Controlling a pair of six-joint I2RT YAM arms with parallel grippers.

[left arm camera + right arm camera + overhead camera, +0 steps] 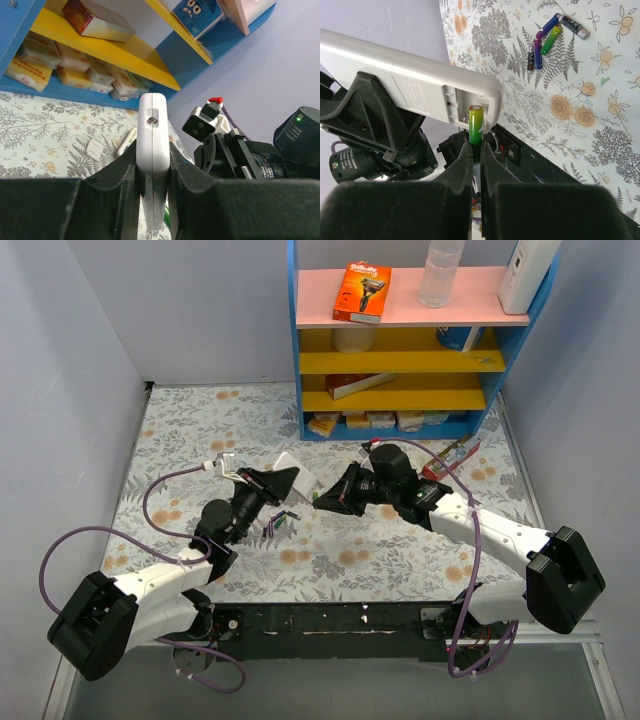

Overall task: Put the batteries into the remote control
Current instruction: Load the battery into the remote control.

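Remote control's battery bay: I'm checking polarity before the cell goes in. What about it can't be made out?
Right wrist: the bay of the remote control is open, but its contacts and polarity marks are too small, partly behind the battery in the right claw.
Left wrist: remote edge-on in the left claw; bay out of sight.
Top external: bay hidden where the claws meet; loose batteries too small to count.

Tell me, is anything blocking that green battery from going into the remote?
Nothing visible does. The right gripper holds the battery upright, its tip right at the open bay in the remote. No cover sits over that opening. The left gripper clamps the remote further along, clear of the bay.
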